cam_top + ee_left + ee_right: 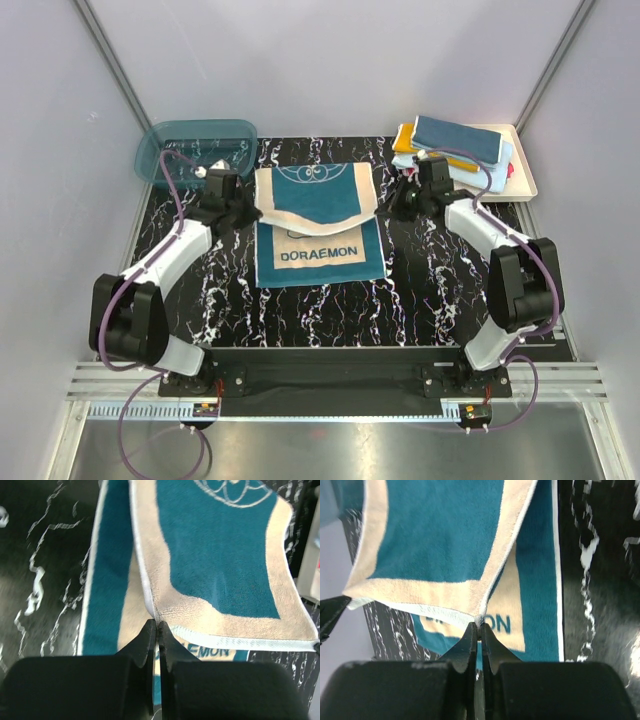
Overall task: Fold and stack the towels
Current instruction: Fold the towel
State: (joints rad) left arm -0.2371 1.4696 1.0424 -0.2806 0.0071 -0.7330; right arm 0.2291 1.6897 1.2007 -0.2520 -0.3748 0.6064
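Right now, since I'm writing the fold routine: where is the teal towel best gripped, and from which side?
The towel is limp, so likely best by its lifted flap's two cream corners, one from each side edge. The left gripper and right gripper are shut there.

The black counter (pixel 420 290), a flat slab veined with white marbling, carries three things. In its middle lies a dark teal terry towel with a cream border (pixel 320 255); the towel's near half is flat on the surface and shows a cream panel lettered "DORAEMON", while its far half is doubled back over it. A translucent teal plastic basin (pixel 150 160) sits at the far left corner. A cream rectangular tray (pixel 525 172) sits at the far right corner.
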